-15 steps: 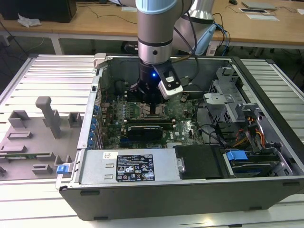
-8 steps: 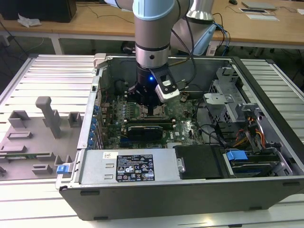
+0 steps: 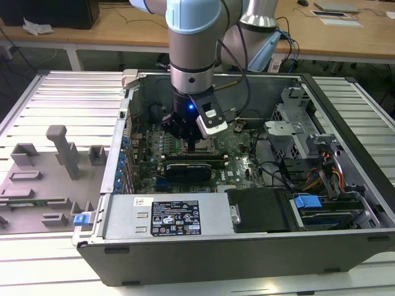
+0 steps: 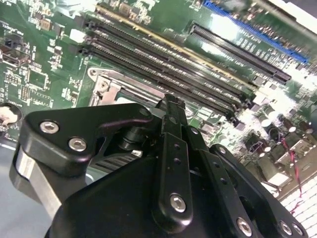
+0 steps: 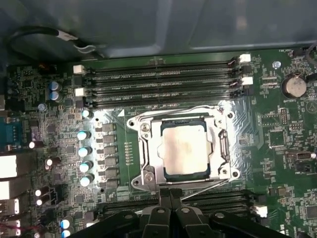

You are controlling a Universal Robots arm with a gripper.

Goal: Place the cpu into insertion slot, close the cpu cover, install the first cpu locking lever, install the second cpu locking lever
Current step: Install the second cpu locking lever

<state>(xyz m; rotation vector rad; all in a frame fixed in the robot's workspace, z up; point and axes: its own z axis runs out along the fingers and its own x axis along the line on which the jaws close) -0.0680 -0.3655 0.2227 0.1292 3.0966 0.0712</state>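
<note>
In the first wrist view the cpu (image 5: 184, 148) lies flat in the insertion slot (image 5: 161, 148), silver top up. The cpu cover (image 5: 221, 148), a steel frame, is down around its rim. One thin wire locking lever (image 5: 173, 112) runs along the socket's side toward the memory slots. A second wire lever (image 5: 208, 187) slants along the opposite side, and its end reaches my fingertips. My gripper (image 5: 171, 193) is shut, tips pressed together at that edge of the socket, also seen in the second wrist view (image 4: 171, 101). In the exterior view the gripper (image 3: 191, 145) hangs low over the motherboard.
Long black memory slots (image 5: 163, 82) flank the socket, with more (image 5: 223, 198) beside my fingers. Blue-topped capacitors (image 5: 85, 148) and a coin battery (image 5: 295, 87) stand nearby. The open case holds a power supply (image 3: 166, 216) and a drive cage (image 3: 308, 142). A grey fixture tray (image 3: 43, 179) lies outside.
</note>
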